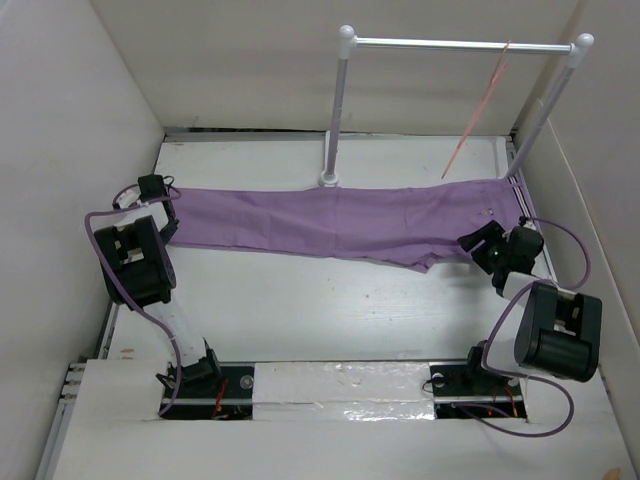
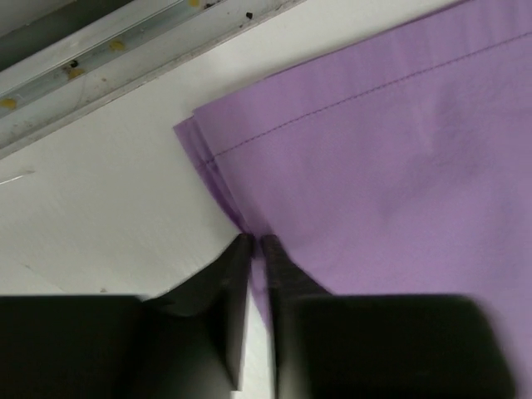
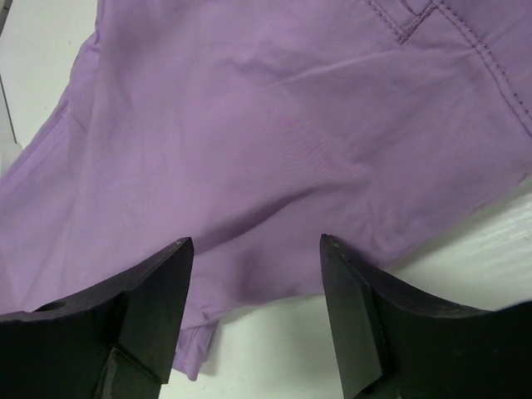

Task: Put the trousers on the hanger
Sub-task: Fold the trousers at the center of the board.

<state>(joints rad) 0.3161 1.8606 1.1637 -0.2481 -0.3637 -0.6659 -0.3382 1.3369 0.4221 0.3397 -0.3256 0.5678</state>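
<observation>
Left tool (image 2: 256, 243) stands narrow, its two tips almost together on the outer edge of the trousers (image 2: 399, 166), right at the leg end. A sliver of lilac cloth shows between them, so I judge it is pinching the stacked layers there and not the bare table (image 2: 125, 216). Ahead of it and to its right the cloth runs off flat, with a stitched hem line just beyond the tips.

Right tool (image 3: 256, 241) is wide, one finger on either side of a soft ridge of cloth at the waist end, with nothing gripped. From above, the trousers lie stretched full length across the table, with a tool at each end. Well beyond the right tool, higher and further back, the hanger (image 1: 482, 100) dangles from the bar of the rack (image 1: 440, 44), clear of the cloth.

The step in hand looks like taking hold of both ends. Next, the right tool needs to come down and shut on the ridge under it. Only with both ends held can the cloth be lifted and fed over the hanger's lower wire. A shallow pinch at the left could slip.
</observation>
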